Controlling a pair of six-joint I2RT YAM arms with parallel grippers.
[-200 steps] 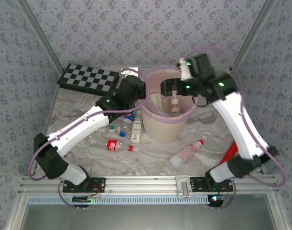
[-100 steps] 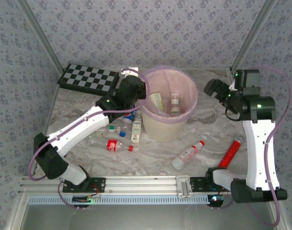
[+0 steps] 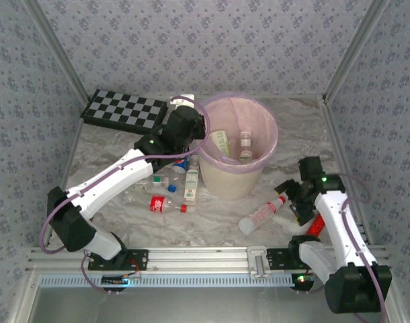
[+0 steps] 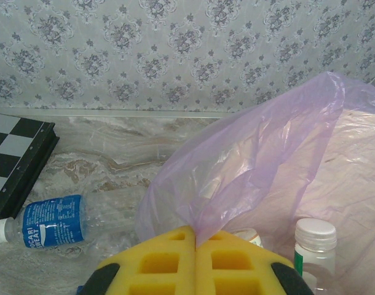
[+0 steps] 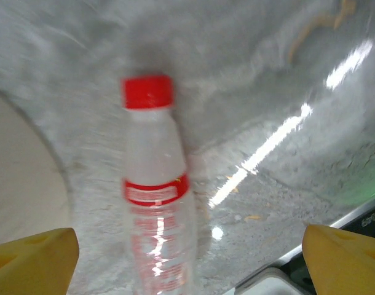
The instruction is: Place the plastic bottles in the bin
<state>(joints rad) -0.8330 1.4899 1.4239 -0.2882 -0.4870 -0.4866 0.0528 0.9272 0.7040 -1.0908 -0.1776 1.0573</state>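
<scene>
The cream bin (image 3: 232, 180) with its pink bag (image 4: 249, 160) stands mid-table. My left gripper (image 3: 202, 134) sits at its left rim, shut on a fold of the bag; the yellow fingers (image 4: 157, 264) pinch it. Inside the bin lie plastic bottles (image 3: 245, 145), one with a white cap (image 4: 315, 246). A clear bottle with a red cap and red label (image 3: 262, 215) lies right of the bin. My right gripper (image 3: 287, 196) hovers just over its cap end, open, and the bottle (image 5: 155, 203) lies between the wide-apart fingers (image 5: 34, 258) without touching them.
Several more bottles lie left of the bin: a red-labelled one (image 3: 166, 204), a green-labelled one (image 3: 191, 185), a blue-labelled one (image 4: 49, 221). A red bottle (image 3: 319, 222) lies partly under my right arm. The chequered board (image 3: 124, 110) sits at the back left.
My right arm left the bin's mouth, swung right, then came down low over the red-capped bottle at the near right. The left arm kept its hold on the bag.
</scene>
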